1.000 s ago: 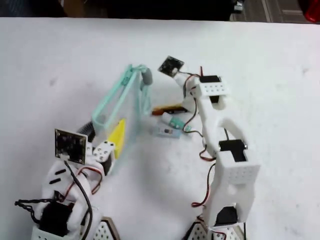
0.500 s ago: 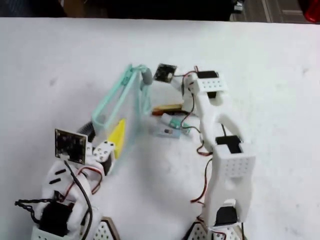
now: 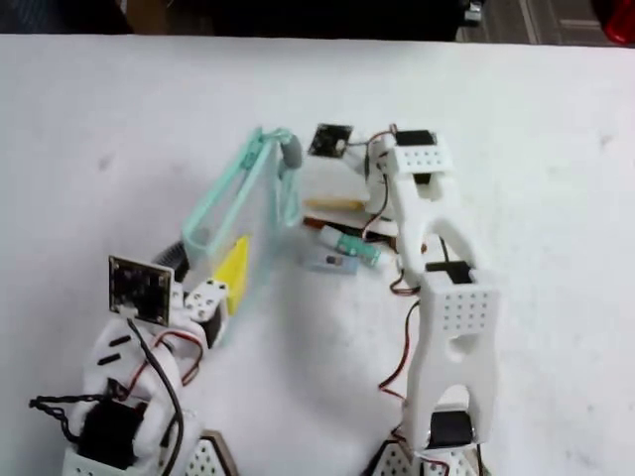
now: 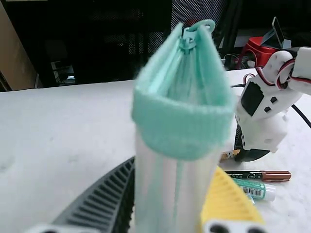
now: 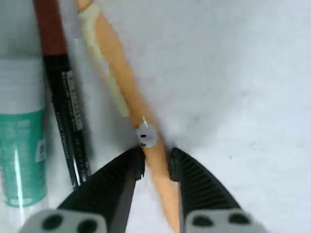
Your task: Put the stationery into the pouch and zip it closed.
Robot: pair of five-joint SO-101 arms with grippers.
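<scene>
Beside the pouch (image 4: 182, 116), the right gripper (image 5: 155, 162) straddles an orange pencil (image 5: 121, 92)
Its jaws sit either side of the pencil and seem to pinch it, though contact is hard to judge. The left gripper (image 4: 170, 199) is clamped on the pouch, propping it on edge with its mouth open, presumably to receive things; a brown marker (image 5: 60, 97) and glue stick (image 5: 22, 145) lie just beside the pencil

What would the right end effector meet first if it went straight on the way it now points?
Probably the white table right ahead of the right end effector.
</scene>
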